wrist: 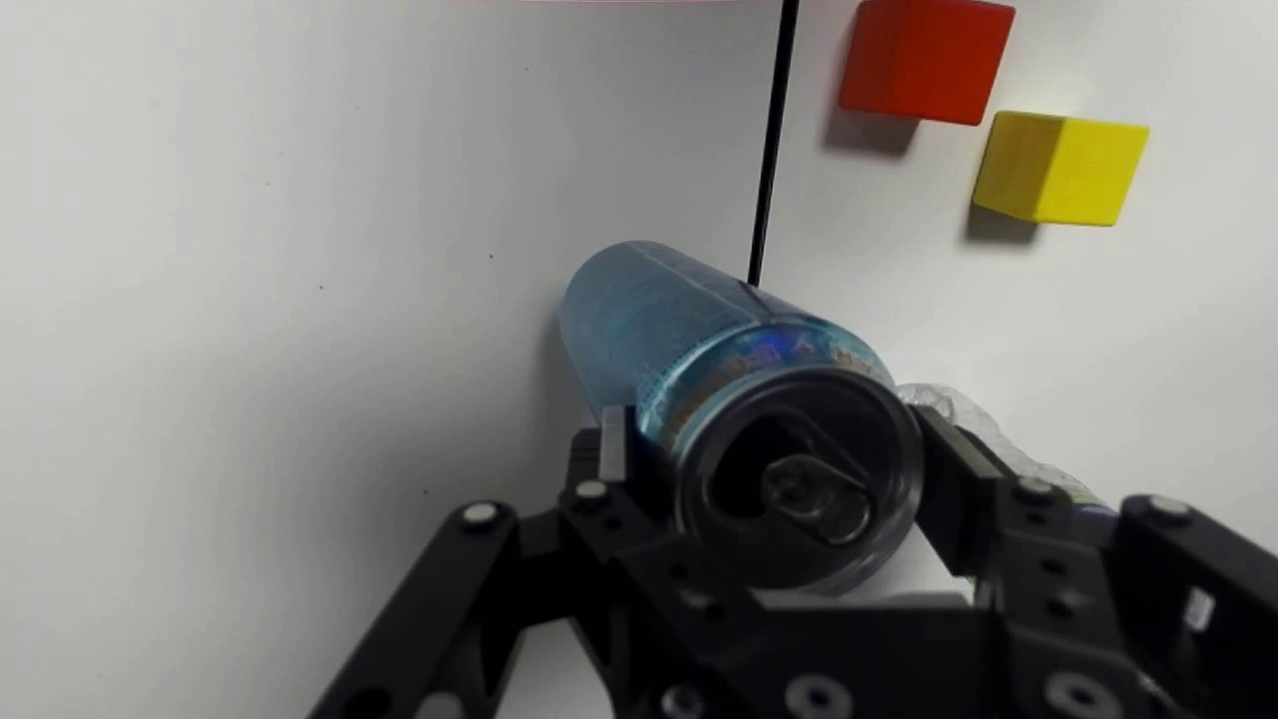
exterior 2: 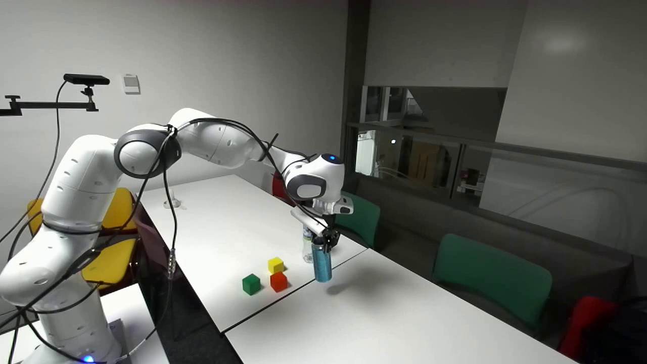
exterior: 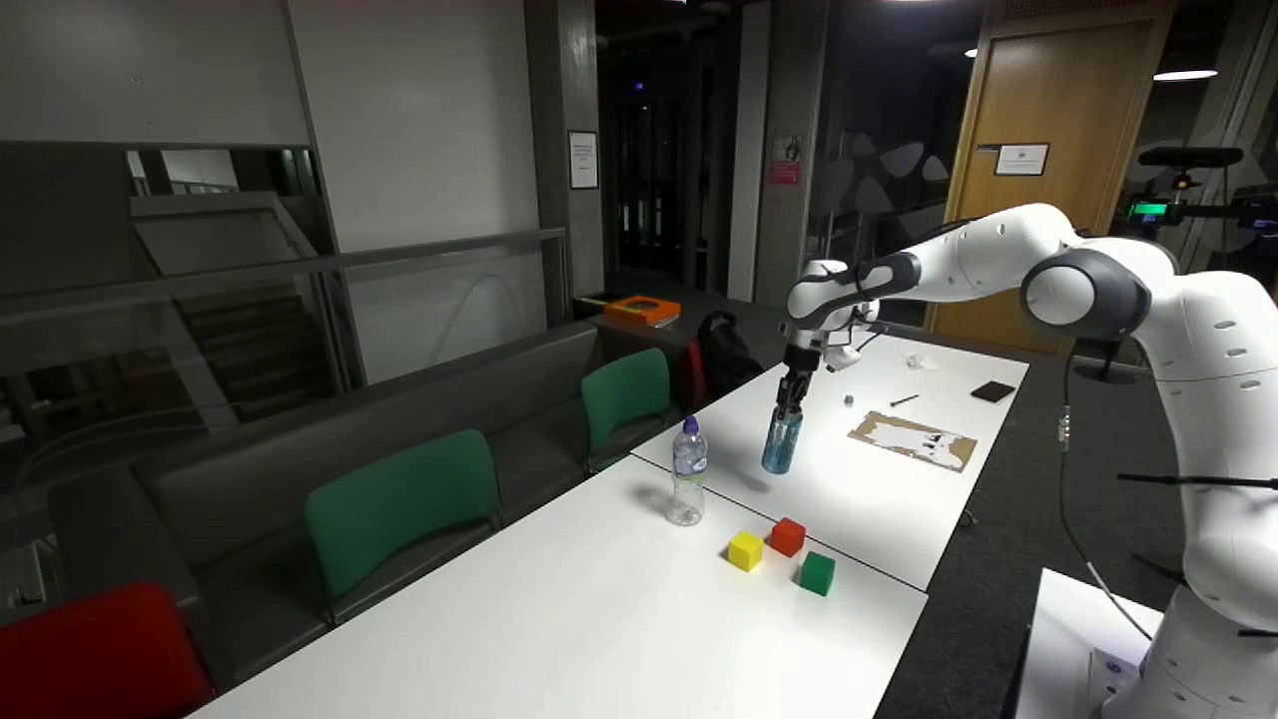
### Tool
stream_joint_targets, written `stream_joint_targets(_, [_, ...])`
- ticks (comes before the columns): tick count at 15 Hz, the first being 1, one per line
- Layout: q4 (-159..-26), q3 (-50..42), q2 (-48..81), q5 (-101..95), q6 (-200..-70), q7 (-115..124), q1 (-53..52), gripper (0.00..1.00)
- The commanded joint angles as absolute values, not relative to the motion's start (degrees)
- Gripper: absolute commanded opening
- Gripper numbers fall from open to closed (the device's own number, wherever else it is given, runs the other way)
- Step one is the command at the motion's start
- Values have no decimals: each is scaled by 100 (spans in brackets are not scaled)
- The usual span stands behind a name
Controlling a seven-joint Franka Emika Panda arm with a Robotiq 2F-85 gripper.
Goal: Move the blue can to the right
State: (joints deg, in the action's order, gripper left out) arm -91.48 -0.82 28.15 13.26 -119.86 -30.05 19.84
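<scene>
1. By worktop [exterior 2: 404, 323] seam [wrist: 772, 140], blue can [exterior: 782, 445] was clamped nr. top in claw [wrist: 777, 436].
2. Clear btl. [exterior 2: 307, 246] stood nr. can, partly behind it in an exterior view.
3. Red blk [exterior: 787, 537], yellow blk [exterior: 745, 551] & green blk [exterior: 817, 574] sat grouped nr. seam.

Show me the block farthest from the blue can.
The green block; in both exterior views it sits farther from the blue can than the red block or yellow block.
</scene>
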Motion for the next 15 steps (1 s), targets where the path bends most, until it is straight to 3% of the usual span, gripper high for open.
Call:
stream_joint_targets(1, [-9868, -118, 2301, 1761, -12174, -3407, 2269, 44])
stream_joint_targets(15, [-10562, -563, 2137, 1649, -12116, -3340, 2296, 44])
